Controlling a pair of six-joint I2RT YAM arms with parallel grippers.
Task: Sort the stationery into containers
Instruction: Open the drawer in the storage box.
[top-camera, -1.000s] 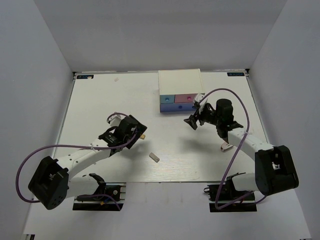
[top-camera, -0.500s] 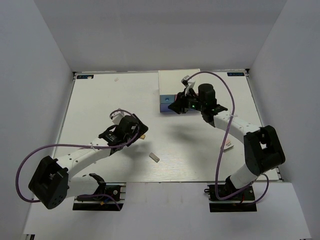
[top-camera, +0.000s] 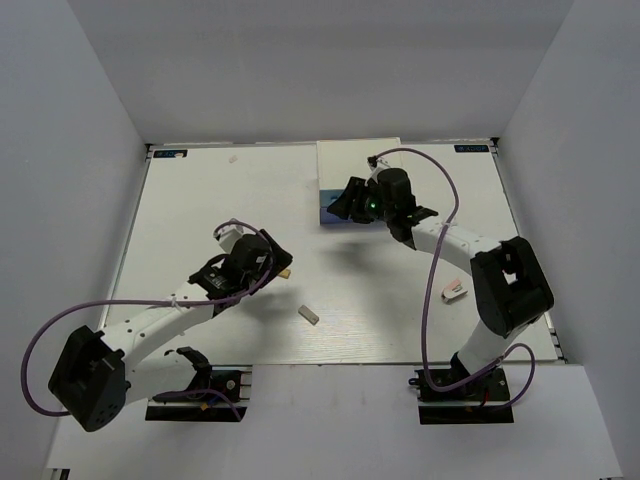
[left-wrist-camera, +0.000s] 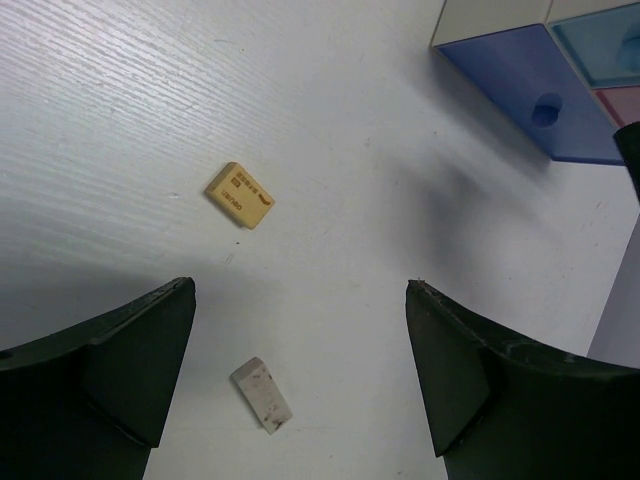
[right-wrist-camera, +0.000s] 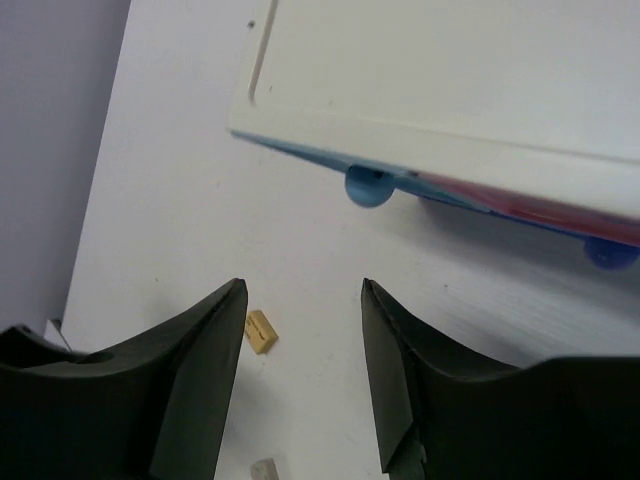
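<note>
Currently no stationery is sorted yet, and this looks like the opening step. The right hand (right-wrist-camera: 302, 290) hovers at the front of the white drawer unit (top-camera: 358, 160), fingers apart and empty, with the blue knob (right-wrist-camera: 368, 186) just ahead of them. I judge it is lining up to pull that drawer out. The left hand (left-wrist-camera: 298, 290) hangs over the surface (top-camera: 200, 200), fingers also spread wide and holding nothing. The tan eraser (left-wrist-camera: 239, 195) lies flat just beyond its fingertips, and the grey eraser (left-wrist-camera: 262, 394) lies between them. Next, the right hand needs to close in on the knob, pinch it and draw straight back. The left hand would have to drop onto one eraser and nip its narrow sides.
</note>
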